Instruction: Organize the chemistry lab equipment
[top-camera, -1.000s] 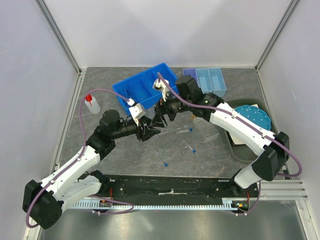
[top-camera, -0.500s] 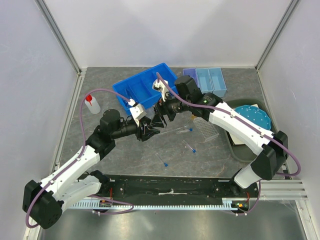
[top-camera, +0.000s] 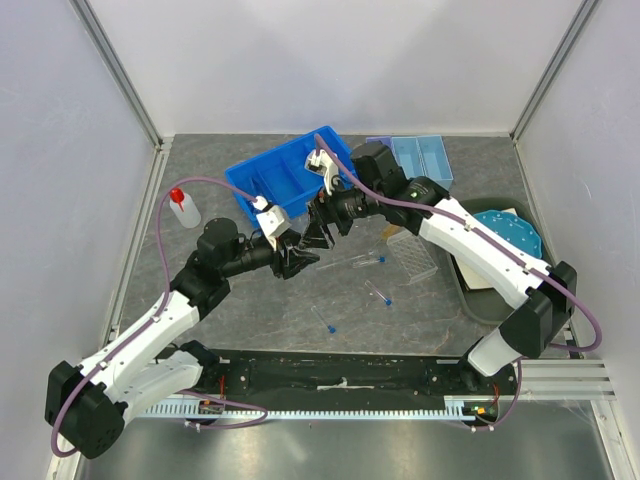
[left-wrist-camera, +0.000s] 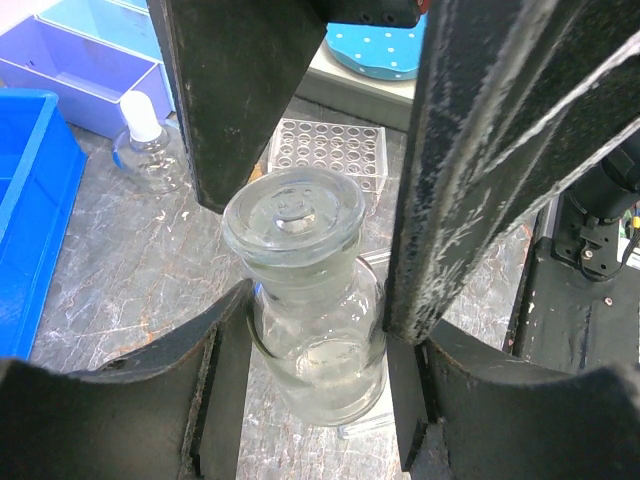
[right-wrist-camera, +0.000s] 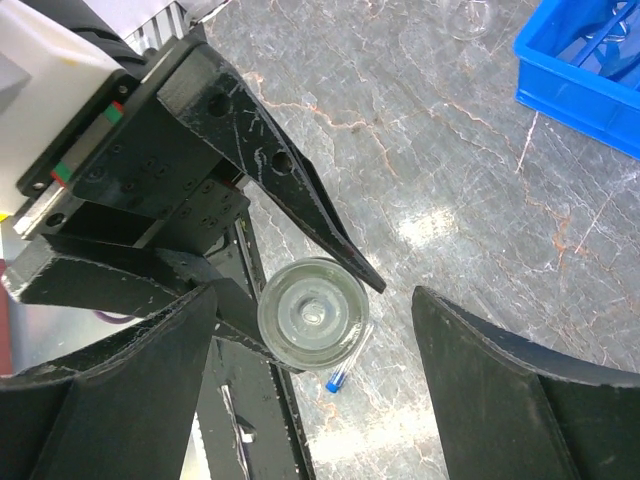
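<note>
My left claw (left-wrist-camera: 320, 330) clamps the stoppered glass flask (left-wrist-camera: 296, 215) (upright) - my right claw (right-wrist-camera: 315, 296) spread wide around it.

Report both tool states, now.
Left tool: closed on the stoppered glass flask.
Right tool: open, its fingers straddling the flask's stopper.

You see a grey marbled table (top-camera: 240, 300) boxed in by plain white walls (top-camera: 340, 60) and aluminium posts (top-camera: 118, 72).

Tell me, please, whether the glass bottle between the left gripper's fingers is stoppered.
Stoppered: a round glass stopper sits on the neck of the bottle.
</note>
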